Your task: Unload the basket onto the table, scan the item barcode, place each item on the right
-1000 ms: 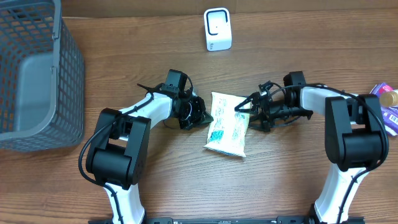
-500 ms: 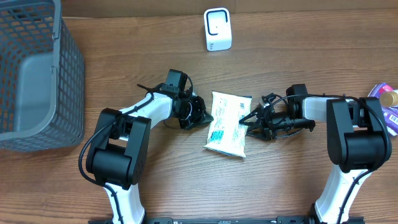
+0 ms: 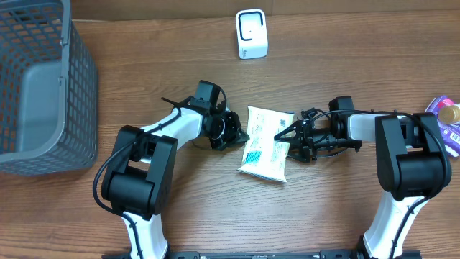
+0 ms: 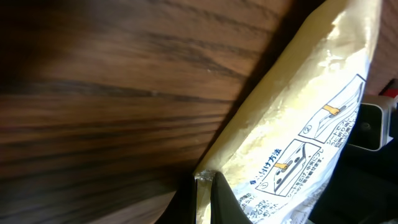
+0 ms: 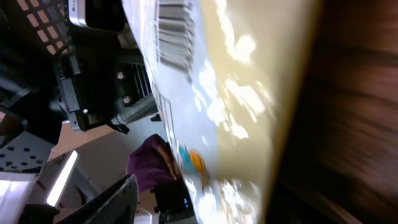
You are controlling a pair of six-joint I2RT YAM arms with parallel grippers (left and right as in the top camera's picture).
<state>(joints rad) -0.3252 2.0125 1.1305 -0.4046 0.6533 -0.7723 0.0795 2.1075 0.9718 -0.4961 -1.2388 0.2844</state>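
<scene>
Though entered a second ago as free along its right side, now entered as flanked at both ends.

Item: packet (image 3: 264, 142), pale pouch with teal print. Lying flat on table (image 3: 215, 208), mid-table between the two arms, well apart from scanner (image 3: 251, 34) at the far edge. Nudged slightly rightward against the previous second, otherwise in the same lie with the same face up.

Barcode (image 5: 174, 28): printed on the face seen by the right wrist camera, judged to be the upper face. Not turned toward the scanner window.

Left gripper (image 3: 236, 132): fully closed at the pouch's left edge. Seen in the left wrist view with dark fingertips shut against the middle of that edge, so judged to be holding. Shifted a little rightward together with the pouch.

Right gripper (image 3: 290, 137): a second ago spread wide beside the upper right corner. Since dropped to the middle of the right edge and drawn narrower. Touching or overlapping that edge as seen from above. Whether clamped on the film or merely around it, cannot tell; too close and blurred in its own camera to judge.

Also present: basket (image 3: 43, 86), far left; purple item (image 3: 447, 115), far right edge. Not involved.

Meaning for task: approach judged finished, securing under way. Not yet lifted, not yet presented. Next likely need: a firm hold on both sides, then raising and tilting to face the barcode toward the scanner.

Risk: thin, slippery film, prone to slipping out of a shallow edge pinch.
</scene>
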